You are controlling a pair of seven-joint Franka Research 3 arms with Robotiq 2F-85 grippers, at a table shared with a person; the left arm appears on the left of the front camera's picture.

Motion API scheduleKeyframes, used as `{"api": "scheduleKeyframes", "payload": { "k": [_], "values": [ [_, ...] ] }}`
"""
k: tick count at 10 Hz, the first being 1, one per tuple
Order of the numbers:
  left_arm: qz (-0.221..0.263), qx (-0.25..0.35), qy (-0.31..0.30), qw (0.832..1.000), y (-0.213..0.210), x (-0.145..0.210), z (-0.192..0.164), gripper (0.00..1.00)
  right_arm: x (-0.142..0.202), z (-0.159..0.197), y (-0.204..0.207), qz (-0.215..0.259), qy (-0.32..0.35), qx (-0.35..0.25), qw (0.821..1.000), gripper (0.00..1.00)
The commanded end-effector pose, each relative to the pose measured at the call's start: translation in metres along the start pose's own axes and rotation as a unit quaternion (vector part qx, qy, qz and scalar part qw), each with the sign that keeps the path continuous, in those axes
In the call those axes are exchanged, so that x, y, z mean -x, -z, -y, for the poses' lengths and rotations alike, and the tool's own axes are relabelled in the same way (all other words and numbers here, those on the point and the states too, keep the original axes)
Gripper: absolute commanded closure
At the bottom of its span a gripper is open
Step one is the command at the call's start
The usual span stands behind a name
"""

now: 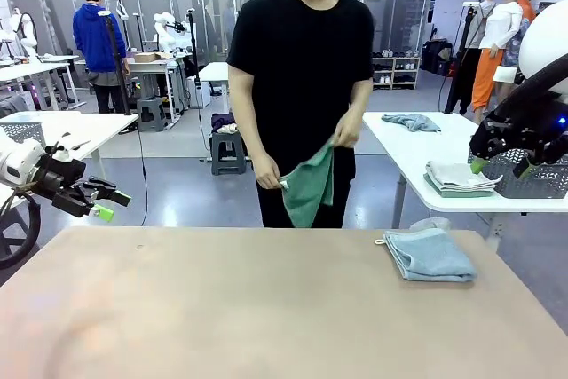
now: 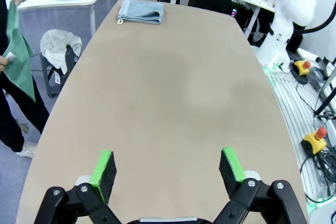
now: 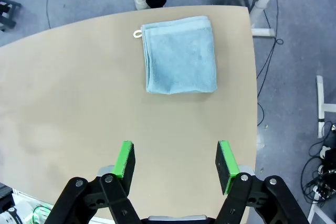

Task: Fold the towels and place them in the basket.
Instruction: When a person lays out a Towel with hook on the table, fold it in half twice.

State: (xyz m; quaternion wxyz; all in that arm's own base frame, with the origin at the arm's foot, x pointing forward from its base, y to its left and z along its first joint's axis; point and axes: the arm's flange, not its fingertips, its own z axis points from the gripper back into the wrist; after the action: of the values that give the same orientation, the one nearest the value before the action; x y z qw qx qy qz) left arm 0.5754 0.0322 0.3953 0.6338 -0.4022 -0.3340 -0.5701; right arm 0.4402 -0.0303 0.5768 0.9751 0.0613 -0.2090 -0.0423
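- The left end effector (image 1: 111,203) hangs at the left edge of the worktop (image 1: 248,308). Its green-padded fingers stand wide apart with nothing between them, and its own wrist view shows bare tan surface beyond the gap.
- The right end effector (image 1: 501,166) is high at the far right, its fingers also apart and empty. Its wrist view looks straight down on the worktop's right end.
- A pale grey-blue towel (image 1: 430,255) lies folded on the far right part of the worktop, well apart from both end effectors. From the front it appears as a flat pad. The right wrist view adds its layered edges and a small hanging loop (image 3: 137,33) at one corner.
- The person (image 1: 302,68) stands at the far side holding a green towel (image 1: 311,185) in front of the body, off the worktop. The left wrist view shows it hanging down at the picture's left edge.
- The basket (image 1: 541,175) sits on a white worktop (image 1: 399,144) at the far right, with a stack of folded towels (image 1: 460,178) just beside it. In the front view the right end effector partly covers the basket.
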Motion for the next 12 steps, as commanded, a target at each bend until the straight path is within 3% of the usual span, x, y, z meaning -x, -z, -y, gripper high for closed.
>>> {"api": "scheduleKeyframes", "payload": {
  "k": [1,12],
  "values": [
    [-0.002,-0.003,0.003,1.0,-0.0001,-0.0027,0.0012,0.0,-0.0026,0.0005,-0.0015,-0.001,0.002,0.001,1.0,0.23],
    [-0.002,-0.003,0.003,1.0,-0.0001,-0.0027,0.0012,0.0,-0.0026,0.0005,-0.0015,-0.001,0.002,0.001,1.0,0.23]
  ]
}}
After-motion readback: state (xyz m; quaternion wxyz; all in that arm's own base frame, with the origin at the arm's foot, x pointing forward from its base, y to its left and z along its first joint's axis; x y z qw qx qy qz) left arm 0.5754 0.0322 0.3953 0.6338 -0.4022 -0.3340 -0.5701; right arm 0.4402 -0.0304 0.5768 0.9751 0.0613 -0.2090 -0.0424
